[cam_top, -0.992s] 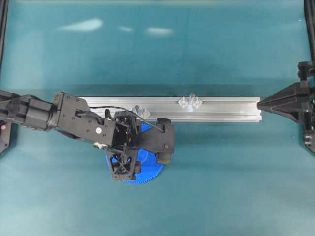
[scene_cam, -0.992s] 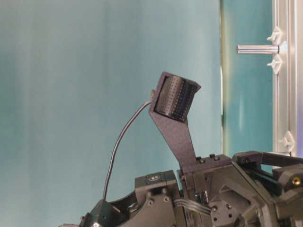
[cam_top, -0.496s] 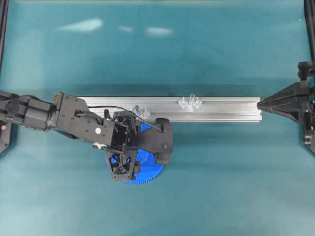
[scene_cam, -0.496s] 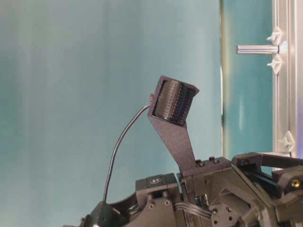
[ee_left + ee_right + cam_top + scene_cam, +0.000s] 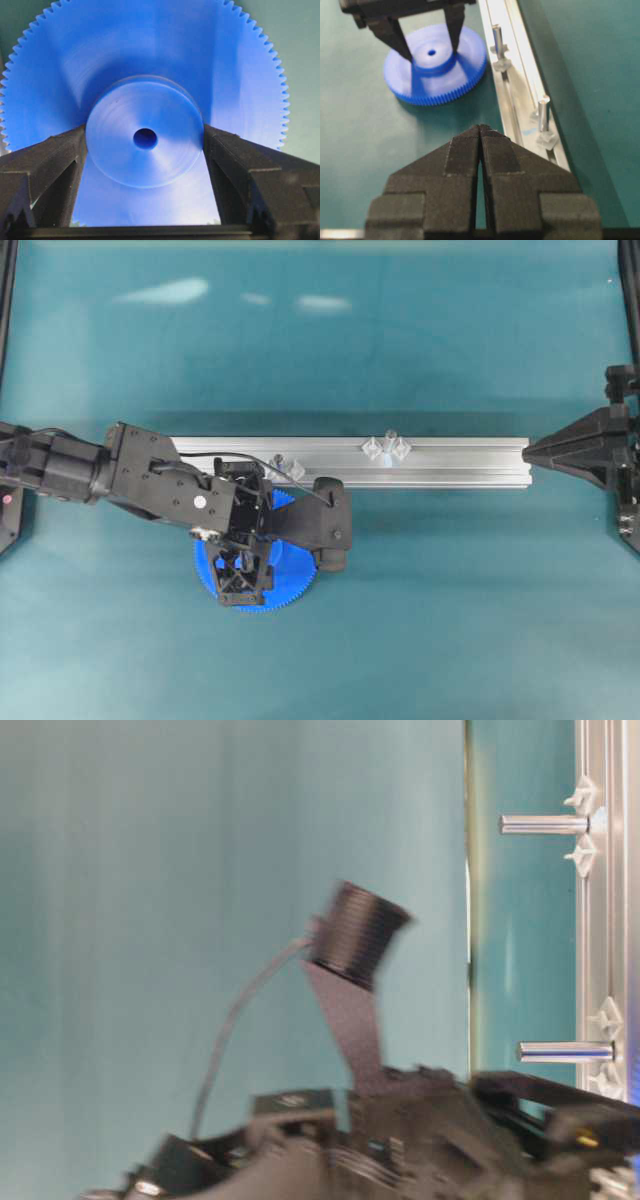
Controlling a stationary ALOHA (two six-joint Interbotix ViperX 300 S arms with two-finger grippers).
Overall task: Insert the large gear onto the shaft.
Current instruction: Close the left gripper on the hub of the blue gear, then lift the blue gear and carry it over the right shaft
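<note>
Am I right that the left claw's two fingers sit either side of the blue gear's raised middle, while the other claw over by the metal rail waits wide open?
Not quite. The right gripper is shut, its fingertips pressed together, as the right wrist view shows. The rest holds: the left gripper has a finger on each side of the large gear's raised hub.

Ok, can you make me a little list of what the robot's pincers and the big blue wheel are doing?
left pincer: fingers on both sides of the hub, touching it
large gear: blue, held just above the green table, beside the rail
right pincer: shut, holding nothing, away from the gear
shaft: upright on the silver rail, nothing on it
</note>
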